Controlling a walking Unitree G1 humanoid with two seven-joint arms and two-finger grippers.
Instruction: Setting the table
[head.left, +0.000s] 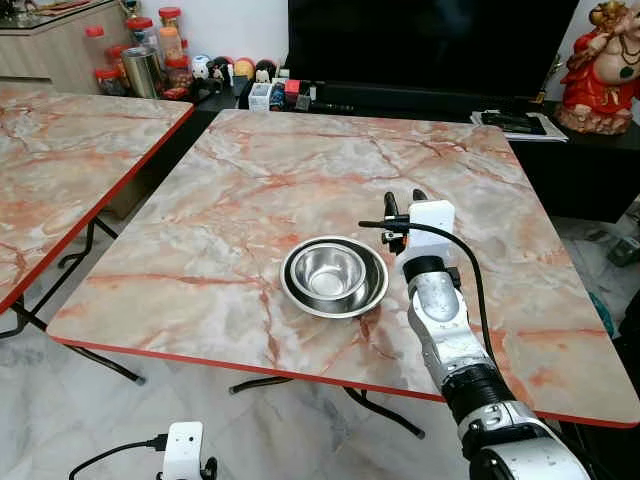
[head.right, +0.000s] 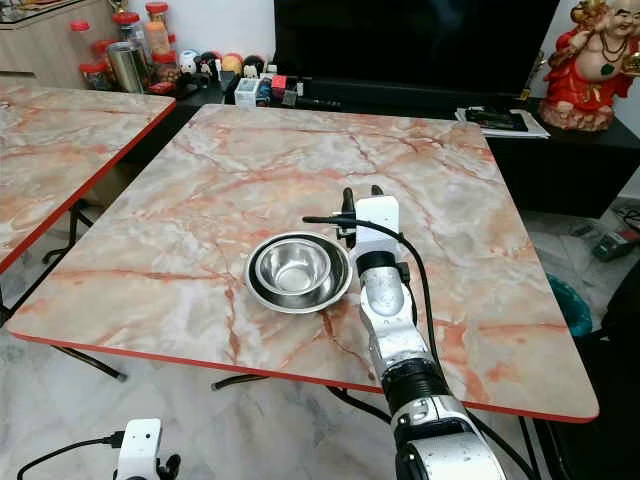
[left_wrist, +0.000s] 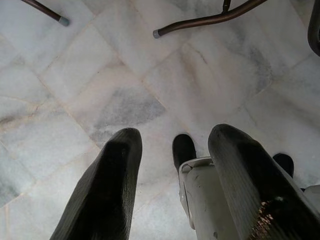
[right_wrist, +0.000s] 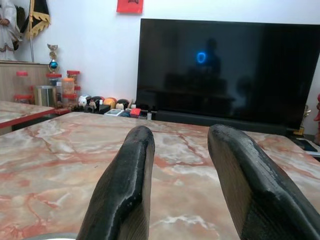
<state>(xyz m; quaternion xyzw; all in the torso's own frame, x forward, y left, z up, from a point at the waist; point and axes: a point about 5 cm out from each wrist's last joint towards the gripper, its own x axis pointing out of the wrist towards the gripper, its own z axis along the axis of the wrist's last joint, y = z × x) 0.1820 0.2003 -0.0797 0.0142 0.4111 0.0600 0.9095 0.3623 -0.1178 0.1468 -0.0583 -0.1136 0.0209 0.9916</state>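
Marble-patterned and red-edged, the table (head.left: 300, 170) is our landmark, and we take everything from it. Beyond its far edge we note a dark television (head.left: 430, 45) on a low black unit, with a row of jars (head.left: 150, 55) and small ornaments off the far left corner and a red figurine (head.left: 605, 65) off the far right. A second table of the same finish (head.left: 60, 150) stands just beside its left edge. On the table, toward the near edge and about midway across, sit two steel bowls (head.left: 334, 276), one nested inside the other; we judge they are stacked for carrying and not yet laid out as separate settings. The right gripper (head.left: 404, 203) is held well above the table just to the right of the bowls, its two black fingers (right_wrist: 125, 190) spread with nothing between them, pointing toward the television and apart from the rim. The left gripper (left_wrist: 175, 185) hangs idle below the table's near edge over the pale floor, its fingers likewise spread and empty.
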